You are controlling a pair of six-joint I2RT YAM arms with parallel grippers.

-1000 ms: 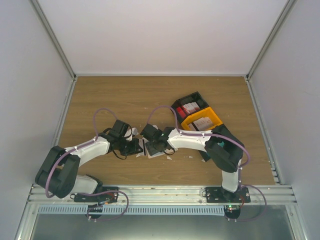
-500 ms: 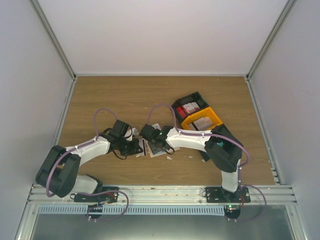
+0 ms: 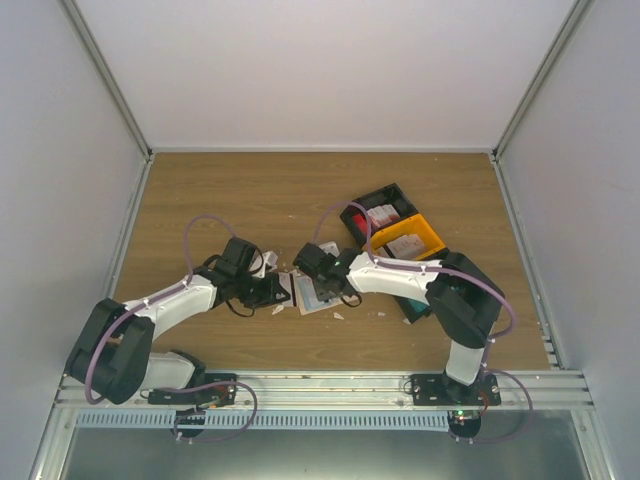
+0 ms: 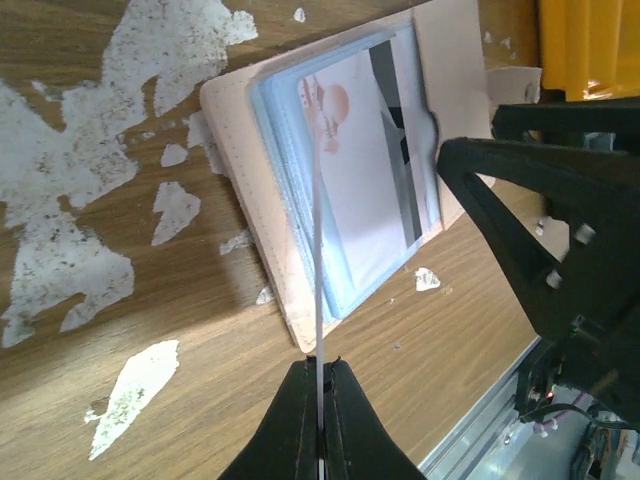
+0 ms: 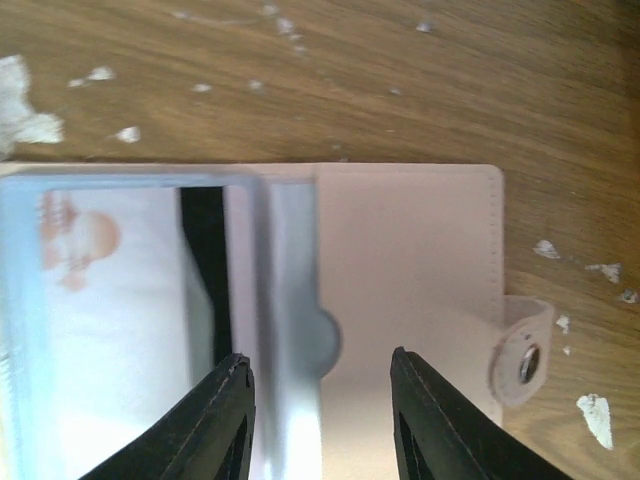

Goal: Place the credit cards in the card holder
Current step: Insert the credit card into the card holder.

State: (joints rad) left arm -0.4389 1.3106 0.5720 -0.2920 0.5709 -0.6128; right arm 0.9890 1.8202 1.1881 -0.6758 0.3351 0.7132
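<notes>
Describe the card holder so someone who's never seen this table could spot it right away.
On the wooden table, look near the middle, left of the yellow bin. The card holder lies open there: flat, beige, with a snap tab and pale bluish sleeves, unlike the white scraps scattered around it.

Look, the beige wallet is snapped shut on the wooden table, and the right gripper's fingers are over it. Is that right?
Not quite. The wallet lies open, not snapped shut: the right wrist view shows its pale inside and the snap tab unfastened. It is on the wooden table, with the right gripper over it.
</notes>
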